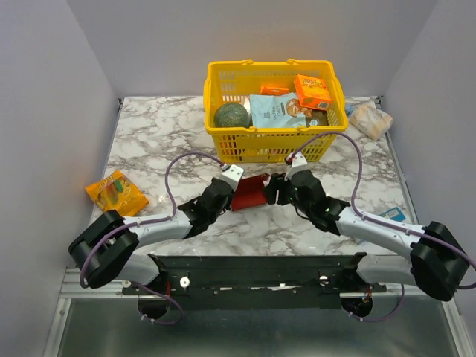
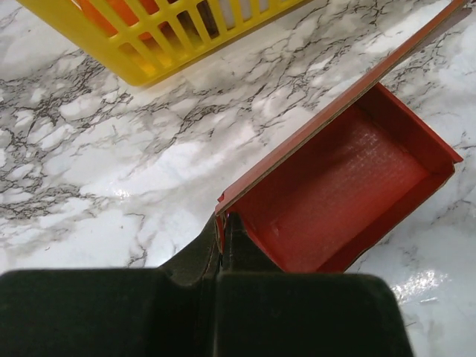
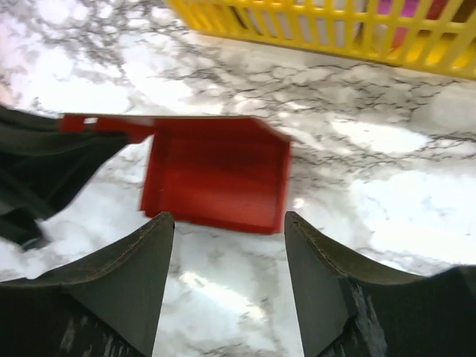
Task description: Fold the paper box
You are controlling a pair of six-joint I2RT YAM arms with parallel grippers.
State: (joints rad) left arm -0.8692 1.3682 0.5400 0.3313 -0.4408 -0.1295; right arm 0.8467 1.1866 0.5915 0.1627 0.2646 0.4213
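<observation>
While the left gripper (image 2: 222,234) clamps a corner of the bright red cardboard box (image 2: 335,193), seemingly to steady it, the right gripper (image 3: 227,219) hovers released.

Top view bright and even, only faint shadows on the tabletop (image 1: 149,141). My left wrist picture is sharp, white glare patches on the tabletop. My right wrist picture is blurred, the red box (image 3: 216,175) smeared, the tabletop washed out

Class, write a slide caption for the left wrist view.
Left gripper, jaws shut on the paper box edge; yellow basket beyond.
</observation>
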